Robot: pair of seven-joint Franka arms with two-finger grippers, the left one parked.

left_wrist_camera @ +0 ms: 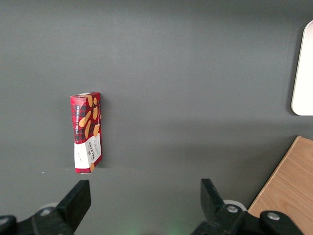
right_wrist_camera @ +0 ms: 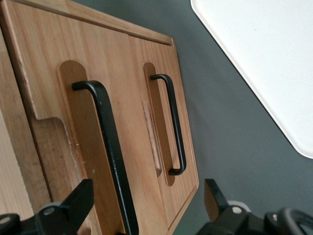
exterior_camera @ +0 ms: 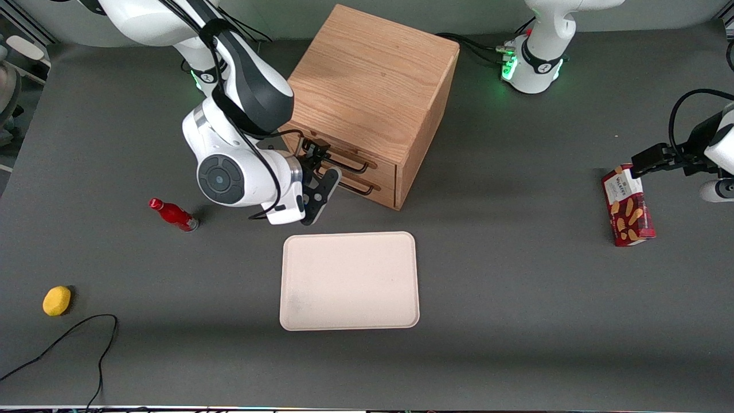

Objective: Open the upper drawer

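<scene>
So the gripper (exterior_camera: 315,156) is moving slowly right in front of the oak cabinet (exterior_camera: 373,80), level with the upper drawer (exterior_camera: 344,154). Its fingers (right_wrist_camera: 80,198) are spread apart, and the drawer's black wire handle (right_wrist_camera: 110,147) sits ahead of and below them without being clamped. The drawer looks closed, flush with the lower drawer (exterior_camera: 358,186) under it. Nearer the front camera than the cabinet there's a cream tray (exterior_camera: 350,281) on the worktop (exterior_camera: 516,287). Near the other arm's gripper lies a red tartan biscuit box (exterior_camera: 628,206) marked "Walkers".
</scene>
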